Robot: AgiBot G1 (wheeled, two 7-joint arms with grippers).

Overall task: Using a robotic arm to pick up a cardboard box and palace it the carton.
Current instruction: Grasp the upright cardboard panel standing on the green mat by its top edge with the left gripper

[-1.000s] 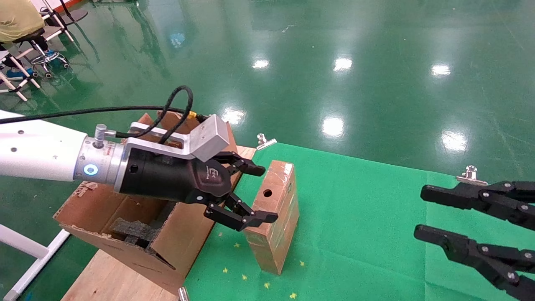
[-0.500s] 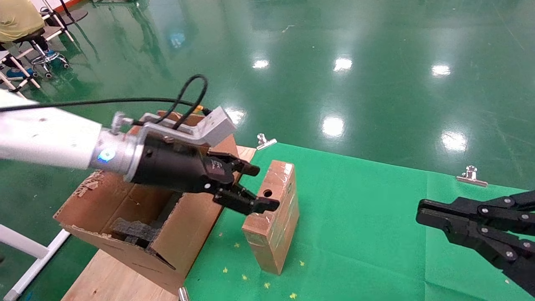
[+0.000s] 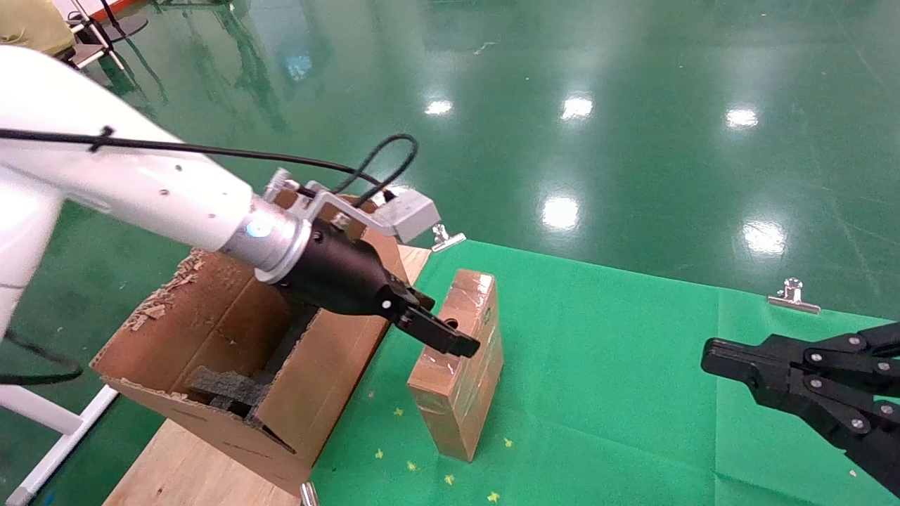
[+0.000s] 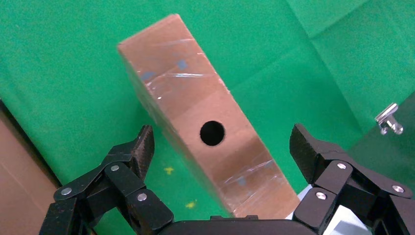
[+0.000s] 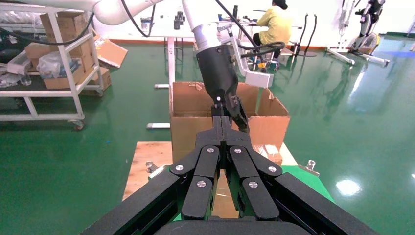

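On the green cloth (image 3: 605,365), the cardboard box (image 3: 460,365) is standing on its long edge, just beside the carton (image 3: 232,351), with its narrow holed face turned up toward the left gripper (image 3: 450,337). The robotic arm (image 3: 140,183) is reaching down over this box from the carton side. In the left wrist view the gripper (image 4: 220,147) is spread wide, 1 fingertip on each side of the cardboard box (image 4: 205,132), apart from its faces and not yet gripping.

Task progress, as judged: the approach is nearly complete. Closing on the box, lifting it and placing it in the carton, where black foam (image 3: 225,390) is lying, are all still to be done.

Compared with 1 second ago, the left arm is pitching steeper and has moved forward and down, so that the fingers now straddle the box top instead of hanging beside it. The box itself is sitting in the same place.

The right gripper (image 3: 731,362) is parked at the right over the cloth; its fingers, spread 1 second ago, are now pressed together, as the right wrist view (image 5: 225,127) confirms.
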